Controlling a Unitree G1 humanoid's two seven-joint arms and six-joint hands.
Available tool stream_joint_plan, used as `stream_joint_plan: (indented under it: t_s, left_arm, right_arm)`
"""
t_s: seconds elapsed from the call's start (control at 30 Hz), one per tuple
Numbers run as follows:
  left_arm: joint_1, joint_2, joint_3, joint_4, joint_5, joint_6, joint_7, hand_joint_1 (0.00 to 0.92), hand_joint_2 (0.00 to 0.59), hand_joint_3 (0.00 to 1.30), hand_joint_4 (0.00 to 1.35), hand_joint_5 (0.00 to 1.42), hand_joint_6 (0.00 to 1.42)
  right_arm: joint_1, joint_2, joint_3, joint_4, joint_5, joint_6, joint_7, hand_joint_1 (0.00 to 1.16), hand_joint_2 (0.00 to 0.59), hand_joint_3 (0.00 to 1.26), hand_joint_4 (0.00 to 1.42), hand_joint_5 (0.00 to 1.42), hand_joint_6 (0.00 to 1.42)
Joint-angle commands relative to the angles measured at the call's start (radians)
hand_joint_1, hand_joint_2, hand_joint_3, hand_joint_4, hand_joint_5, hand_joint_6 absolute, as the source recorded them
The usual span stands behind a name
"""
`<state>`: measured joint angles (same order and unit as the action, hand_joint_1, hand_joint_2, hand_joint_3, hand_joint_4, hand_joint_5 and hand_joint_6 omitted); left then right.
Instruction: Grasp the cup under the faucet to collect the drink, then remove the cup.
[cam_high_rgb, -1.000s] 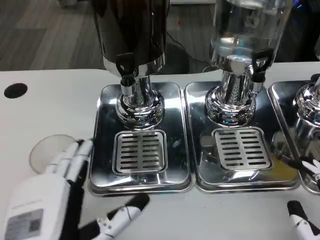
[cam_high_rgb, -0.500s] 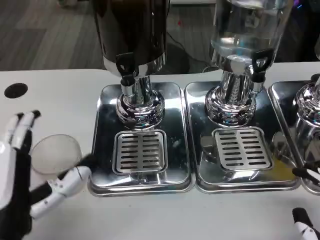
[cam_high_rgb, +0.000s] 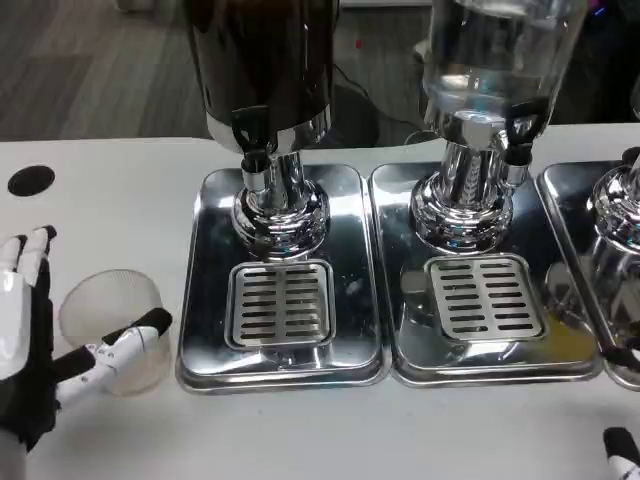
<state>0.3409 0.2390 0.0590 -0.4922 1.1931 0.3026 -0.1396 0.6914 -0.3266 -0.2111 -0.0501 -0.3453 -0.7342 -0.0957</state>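
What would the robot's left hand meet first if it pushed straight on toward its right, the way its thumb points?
Most likely the clear plastic cup: the left hand already has its thumb in front of the cup in the head view. Depth is uncertain.

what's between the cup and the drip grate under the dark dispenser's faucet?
In the head view, only bare white table and the raised left rim of the steel tray separate the cup from the grate.
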Motion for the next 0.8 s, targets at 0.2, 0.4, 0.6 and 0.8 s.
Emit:
stream_joint_plan:
  t_s: [0.2, 0.4, 0.6, 0.8]
  left_arm:
    - [-0.079, 0.044, -0.061, 0.127, 0.044, 0.051, -0.013, 0.132, 0.046, 0.06, 0.03, 0.32, 0.65]
    - [-0.111, 0.059, -0.103, 0.176, 0.056, 0.073, -0.006, 0.177, 0.058, 0.08, 0.08, 0.38, 0.69]
    - [-0.125, 0.069, -0.144, 0.208, 0.054, 0.093, 0.003, 0.203, 0.065, 0.09, 0.10, 0.41, 0.71]
    - [-0.125, 0.072, -0.176, 0.218, 0.060, 0.113, 0.027, 0.249, 0.087, 0.19, 0.21, 0.49, 0.77]
  right_arm:
    - [0.011, -0.017, -0.020, 0.020, 0.031, -0.026, 0.018, 0.54, 0.420, 0.23, 0.11, 0.11, 0.00]
    - [0.008, -0.021, -0.019, 0.029, 0.044, -0.029, 0.031, 0.54, 0.417, 0.23, 0.11, 0.11, 0.00]
    - [0.008, -0.027, -0.020, 0.044, 0.059, -0.042, 0.041, 0.54, 0.415, 0.23, 0.11, 0.11, 0.00]
    - [0.013, -0.032, -0.023, 0.059, 0.075, -0.062, 0.049, 0.54, 0.414, 0.23, 0.11, 0.11, 0.00]
